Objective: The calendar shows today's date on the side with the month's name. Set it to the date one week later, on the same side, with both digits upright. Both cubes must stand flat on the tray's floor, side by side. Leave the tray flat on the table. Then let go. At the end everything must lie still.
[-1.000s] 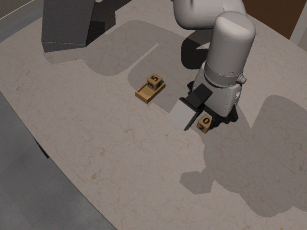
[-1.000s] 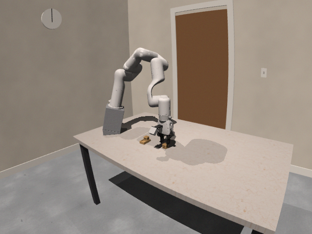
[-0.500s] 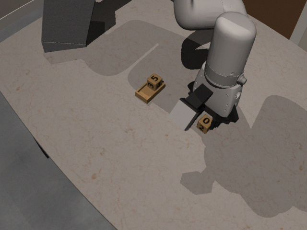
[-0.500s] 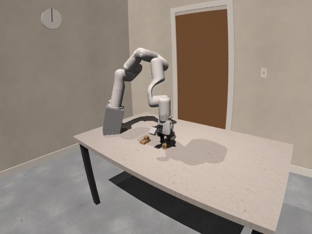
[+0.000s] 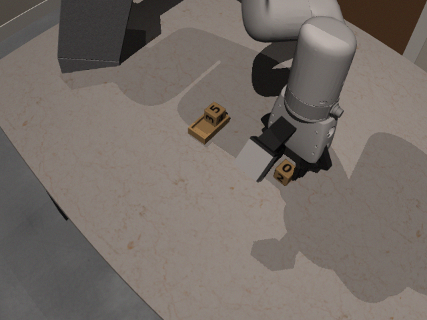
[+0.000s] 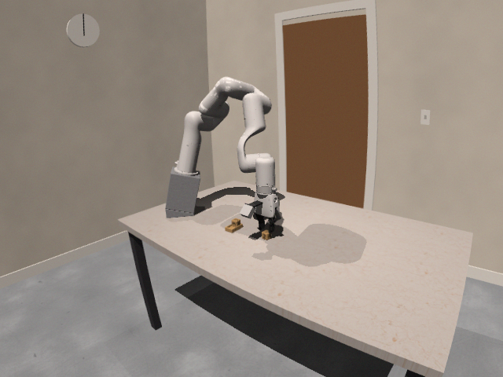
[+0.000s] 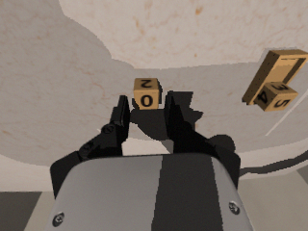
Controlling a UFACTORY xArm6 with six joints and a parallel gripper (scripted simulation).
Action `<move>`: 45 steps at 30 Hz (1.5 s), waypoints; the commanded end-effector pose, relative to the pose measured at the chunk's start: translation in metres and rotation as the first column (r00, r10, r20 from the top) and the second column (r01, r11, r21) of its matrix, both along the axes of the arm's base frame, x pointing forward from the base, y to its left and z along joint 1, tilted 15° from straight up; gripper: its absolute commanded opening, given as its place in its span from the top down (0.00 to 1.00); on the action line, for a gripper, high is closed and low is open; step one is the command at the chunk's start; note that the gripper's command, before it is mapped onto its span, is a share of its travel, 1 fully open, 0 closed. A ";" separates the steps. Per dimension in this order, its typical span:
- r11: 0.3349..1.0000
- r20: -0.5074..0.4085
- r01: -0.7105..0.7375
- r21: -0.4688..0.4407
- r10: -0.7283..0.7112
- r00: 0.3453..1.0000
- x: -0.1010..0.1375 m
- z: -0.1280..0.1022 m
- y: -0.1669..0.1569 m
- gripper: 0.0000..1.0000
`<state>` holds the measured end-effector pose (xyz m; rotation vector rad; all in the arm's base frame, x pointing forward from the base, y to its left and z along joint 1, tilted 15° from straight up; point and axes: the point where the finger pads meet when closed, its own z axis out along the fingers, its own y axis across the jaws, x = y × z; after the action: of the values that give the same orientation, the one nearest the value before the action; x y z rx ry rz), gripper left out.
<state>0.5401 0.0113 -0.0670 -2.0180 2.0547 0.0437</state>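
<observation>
A wooden tray (image 5: 208, 129) lies flat on the table. One number cube (image 5: 215, 115) stands at the tray's far end, with 5 on top and 3 and 4 on its sides. The tray's near half is empty. The second cube (image 5: 284, 172) is outside the tray, to its right, and seems to rest on the table with 0 on top and 2 on a side. My gripper (image 7: 146, 104) points down over it, half open. The cube (image 7: 147, 93) sits below the fingertips, not yet between them. The tray (image 7: 276, 77) also shows at the right of the wrist view.
The arm's grey base block (image 5: 91, 33) stands at the back left of the table. The table's edge runs along the left (image 5: 69, 220). The arm's body hides the table just behind the gripper.
</observation>
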 end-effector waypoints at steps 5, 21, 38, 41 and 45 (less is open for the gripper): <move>1.000 0.004 0.001 0.000 -0.001 1.000 0.002 0.002 0.000 0.53; 1.000 0.004 0.001 0.000 -0.001 1.000 0.002 -0.003 0.001 0.53; 1.000 0.004 0.001 0.000 -0.001 1.000 0.006 -0.022 0.005 0.53; 1.000 0.004 0.001 0.000 -0.001 1.000 0.006 -0.023 0.005 0.53; 1.000 0.004 0.001 0.000 -0.001 1.000 0.006 -0.024 0.005 0.53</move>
<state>0.5444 0.0164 -0.0915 -2.0180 2.0546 0.0433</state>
